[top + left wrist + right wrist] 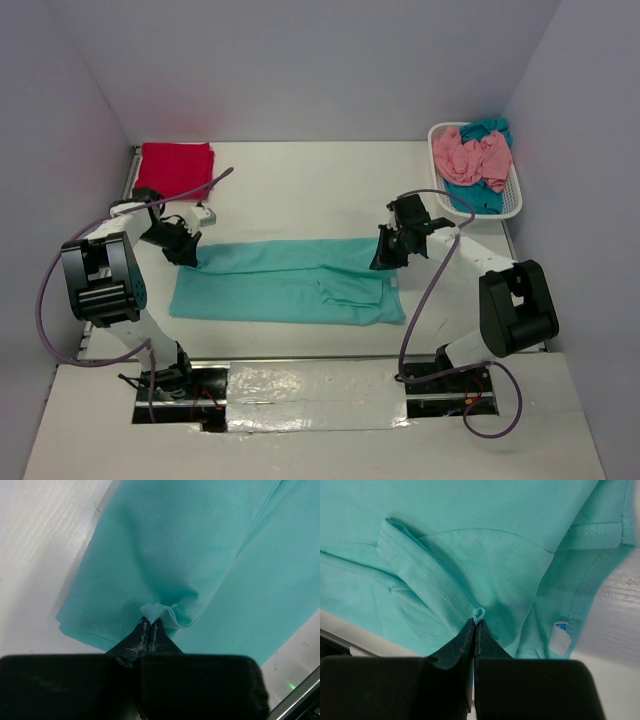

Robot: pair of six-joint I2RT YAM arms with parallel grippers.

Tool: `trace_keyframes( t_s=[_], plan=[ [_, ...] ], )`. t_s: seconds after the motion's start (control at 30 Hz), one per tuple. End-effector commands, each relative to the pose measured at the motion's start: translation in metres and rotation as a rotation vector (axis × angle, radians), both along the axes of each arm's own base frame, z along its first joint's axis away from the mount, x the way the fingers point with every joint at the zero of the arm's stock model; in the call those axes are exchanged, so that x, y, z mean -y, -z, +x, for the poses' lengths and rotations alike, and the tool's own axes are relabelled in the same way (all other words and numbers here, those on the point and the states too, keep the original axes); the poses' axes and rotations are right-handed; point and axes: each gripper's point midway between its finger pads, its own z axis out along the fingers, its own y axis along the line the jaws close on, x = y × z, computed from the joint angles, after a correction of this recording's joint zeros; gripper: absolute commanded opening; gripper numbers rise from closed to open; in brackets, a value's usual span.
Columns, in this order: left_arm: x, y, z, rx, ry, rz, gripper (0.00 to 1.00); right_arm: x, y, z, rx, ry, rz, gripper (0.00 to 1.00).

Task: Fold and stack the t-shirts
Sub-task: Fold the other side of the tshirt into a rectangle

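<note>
A light mint-teal t-shirt (pixel 285 280) lies folded lengthwise across the middle of the table. My left gripper (pixel 190 256) is shut on a pinch of cloth at its far left edge (pixel 155 612). At the far right edge, my right gripper (pixel 381 260) is shut on a small fold of the same shirt (pixel 479 614), near the white neck label (pixel 561 639). A crimson red t-shirt (pixel 176 165) lies folded at the back left. The salmon pink t-shirt (pixel 475 155) and the darker teal-blue t-shirt (pixel 478 196) sit crumpled in the basket.
A white lattice basket (pixel 514 200) stands at the back right against the wall. Purple cables loop from both arms over the table. Bare white table (pixel 300 185) lies between the mint shirt and the back wall.
</note>
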Motion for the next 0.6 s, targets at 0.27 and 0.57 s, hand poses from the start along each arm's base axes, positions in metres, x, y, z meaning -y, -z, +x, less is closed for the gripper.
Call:
trace_keyframes(
  t_s=[0.27, 0.57],
  plan=[
    [-0.012, 0.01, -0.009, -0.027, 0.043, 0.056, 0.0, -0.007, -0.005, -0.007, 0.024, -0.023, 0.036, 0.0],
    [-0.021, 0.012, -0.005, -0.052, -0.014, 0.088, 0.34, -0.014, 0.021, -0.021, -0.062, -0.061, 0.029, 0.0]
  ],
)
